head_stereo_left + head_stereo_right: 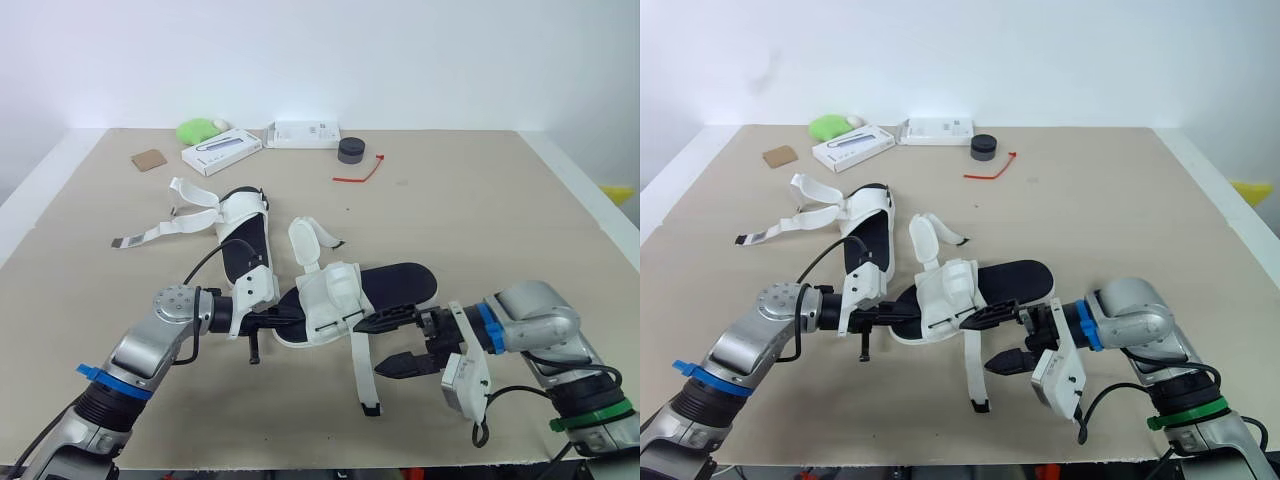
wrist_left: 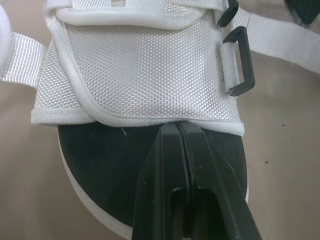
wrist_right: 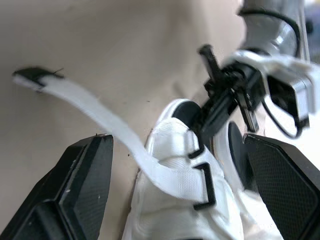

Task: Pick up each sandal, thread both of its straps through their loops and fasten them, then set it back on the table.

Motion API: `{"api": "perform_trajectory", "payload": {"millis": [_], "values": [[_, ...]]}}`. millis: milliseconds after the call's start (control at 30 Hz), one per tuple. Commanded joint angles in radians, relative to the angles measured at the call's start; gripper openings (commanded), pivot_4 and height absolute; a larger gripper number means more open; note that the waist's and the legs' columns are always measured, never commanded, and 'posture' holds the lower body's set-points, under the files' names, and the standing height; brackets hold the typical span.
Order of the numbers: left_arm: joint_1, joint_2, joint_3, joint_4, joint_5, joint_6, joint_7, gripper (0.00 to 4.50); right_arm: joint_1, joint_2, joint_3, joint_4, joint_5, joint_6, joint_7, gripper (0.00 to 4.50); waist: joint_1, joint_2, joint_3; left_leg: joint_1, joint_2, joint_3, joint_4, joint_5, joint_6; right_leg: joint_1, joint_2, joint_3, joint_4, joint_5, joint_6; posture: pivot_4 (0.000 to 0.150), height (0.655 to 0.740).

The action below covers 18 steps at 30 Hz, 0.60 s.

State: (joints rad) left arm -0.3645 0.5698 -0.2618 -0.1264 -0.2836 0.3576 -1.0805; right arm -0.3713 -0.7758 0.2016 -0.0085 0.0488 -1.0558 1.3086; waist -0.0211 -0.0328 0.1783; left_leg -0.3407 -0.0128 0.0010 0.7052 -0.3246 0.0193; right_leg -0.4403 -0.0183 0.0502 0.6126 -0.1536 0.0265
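**A:** We are looking at the near sandal (image 1: 398, 284), which is lying sole-down in the middle of the table (image 1: 500, 220). Its black footbed is facing up and its white upper is sitting toward its left end.

**B:** What is the left tool (image 2: 178, 131) doing?

**A:** It is meeting the near sandal at that left end. Its fingers are pressed tight together, and their tips are touching the hem of the white upper, above the footbed. We are not able to tell whether any fabric is caught between them.

**B:** And the right tool (image 1: 368, 348)?

**A:** It is hovering on the robot's side of the near sandal, with its fingers spread wide and gripping nothing. A loose white strap (image 1: 358, 372) is trailing from the upper toward the robot and passing just in front of those fingertips. The strap's black tip is resting on the table. A black loop (image 2: 239, 60) is sitting on the side of the upper, beside the strap's root.

**B:** Are we seeing anything else?

**A:** The far sandal (image 1: 240, 225) is lying just beyond the near sandal, to its left, with its straps splayed out flat. Well beyond the near sandal, a white box (image 1: 221, 151), a dark round puck (image 1: 351, 150) and a red tie (image 1: 360, 172) are sitting along the table's far side.
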Motion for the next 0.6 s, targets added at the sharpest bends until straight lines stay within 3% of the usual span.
{"api": "perform_trajectory", "payload": {"millis": [33, 300, 433, 500, 600], "values": [[0.002, 0.008, -0.006, 0.002, 0.008, 0.010, -0.008, 0.00, -0.037, -0.014, 0.024, 0.056, -0.098, -0.129, -0.061, 4.46, 0.000, 0.000, 0.000, 0.000, 0.000, 0.000, 0.000, 0.000, 0.000, 0.000, 0.000, 0.000, 0.000, 0.000, -0.001, 0.150, 0.7400], [0.004, 0.005, -0.003, -0.001, 0.005, 0.014, -0.001, 0.00, -0.088, -0.032, 0.102, 0.077, -0.137, -0.148, -0.185, 4.46, 0.000, 0.000, 0.000, 0.002, 0.000, 0.002, 0.000, 0.000, 0.000, 0.001, 0.000, 0.003, 0.000, -0.001, -0.003, 0.150, 0.7400], [0.008, 0.006, -0.004, -0.007, 0.006, 0.017, 0.001, 0.00, -0.104, -0.074, 0.196, -0.003, -0.001, -0.090, -0.201, 4.46, 0.000, 0.000, 0.000, 0.002, 0.000, 0.002, 0.000, 0.000, 0.000, 0.001, 0.000, 0.003, 0.000, -0.001, -0.003, 0.150, 0.7400], [0.010, 0.008, -0.004, -0.008, 0.007, 0.016, 0.001, 0.00, -0.106, -0.091, 0.218, -0.007, 0.007, -0.089, -0.203, 3.94, 0.000, 0.000, 0.000, 0.003, 0.000, 0.002, 0.000, 0.000, 0.000, 0.001, 0.000, 0.004, 0.001, -0.001, -0.003, 0.150, 0.7400], [0.012, 0.008, -0.004, -0.011, 0.007, 0.018, 0.003, 0.00, -0.101, -0.114, 0.245, 0.008, -0.002, -0.083, -0.200, 2.66, 0.000, 0.000, 0.000, 0.003, 0.000, 0.003, 0.000, 0.000, 0.000, 0.001, 0.000, 0.004, 0.000, -0.002, -0.002, 0.150, 0.7400]]}}
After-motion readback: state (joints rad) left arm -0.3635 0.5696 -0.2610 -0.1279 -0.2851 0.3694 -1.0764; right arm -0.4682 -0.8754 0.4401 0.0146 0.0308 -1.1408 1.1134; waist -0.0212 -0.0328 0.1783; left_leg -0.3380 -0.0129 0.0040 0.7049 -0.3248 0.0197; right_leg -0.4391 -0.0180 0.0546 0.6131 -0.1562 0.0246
